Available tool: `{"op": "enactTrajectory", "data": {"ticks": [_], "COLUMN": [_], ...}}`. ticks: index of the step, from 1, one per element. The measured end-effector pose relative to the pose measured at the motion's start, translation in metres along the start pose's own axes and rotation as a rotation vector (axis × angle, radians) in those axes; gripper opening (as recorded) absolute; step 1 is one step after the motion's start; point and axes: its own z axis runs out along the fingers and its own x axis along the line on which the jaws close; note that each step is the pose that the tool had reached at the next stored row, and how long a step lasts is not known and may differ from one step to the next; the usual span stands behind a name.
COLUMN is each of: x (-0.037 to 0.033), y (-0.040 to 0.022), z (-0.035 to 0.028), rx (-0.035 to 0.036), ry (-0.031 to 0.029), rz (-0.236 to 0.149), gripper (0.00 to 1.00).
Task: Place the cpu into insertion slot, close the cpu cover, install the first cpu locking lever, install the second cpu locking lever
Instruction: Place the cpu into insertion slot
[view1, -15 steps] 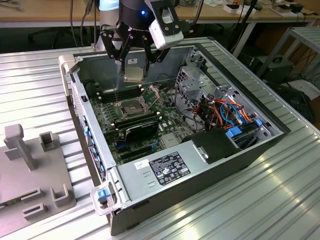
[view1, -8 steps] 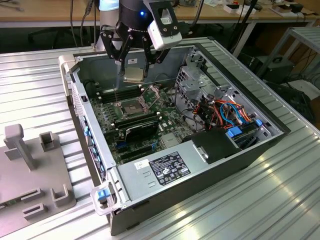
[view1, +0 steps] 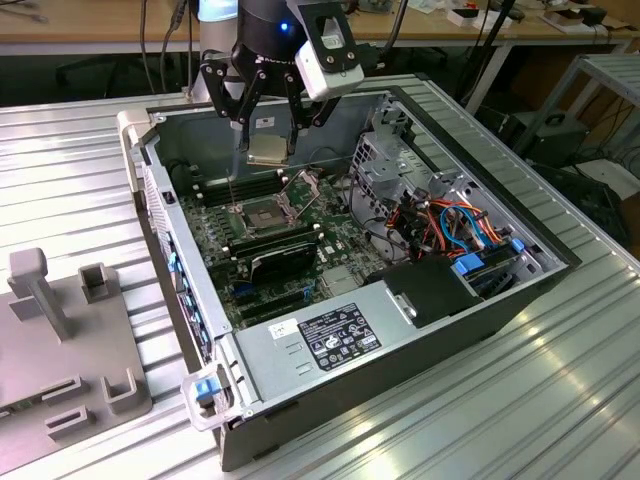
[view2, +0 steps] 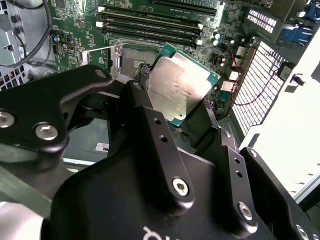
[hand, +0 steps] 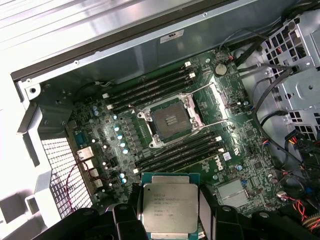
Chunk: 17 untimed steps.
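Holding the cpu by two opposite edges, hand is clamped on it, flat and lid-up, hovering above the open computer case on the ribbed metal tabletop.

Step in hand: step one, placing the chip. Nothing seated yet.

- In the exterior view the cpu hangs clear above the board, roughly over the insertion slot.
- Slot is bare, with a dark pin field inside a black frame, and sits between two banks of long black memory slots on the green motherboard.
- The cpu cover looks swung up on the far edge of the socket, so access looks open. Thin wire locking levers look released and lie out across the board.

What seating calls for, my read: centre over the socket, square the edges to the frame, match the corner keying, then come straight down with no sliding across the pins.

Chip look: dull silver heat-spreader with faint print, green substrate rim showing all round, no visible damage.
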Motion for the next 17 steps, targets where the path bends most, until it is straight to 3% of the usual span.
{"op": "enactTrajectory", "data": {"ticks": [4,7,8,11,17], "x": [0.0000,0.0000,0.0001,0.0001,0.0004], "y": [0.0000,0.0000,0.0000,-0.0002,0.0004], "z": [0.0001,0.0012,0.0024,0.0044,0.0072], "rx": [0.0002,0.0015,0.0024,0.0039,0.0053], "ry": [-0.0004,-0.0026,-0.0044,-0.0074,-0.0104], "rz": [0.007,0.059,0.099,0.164,0.230], "gripper": [0.55,0.55,0.55,0.55,0.55]}}
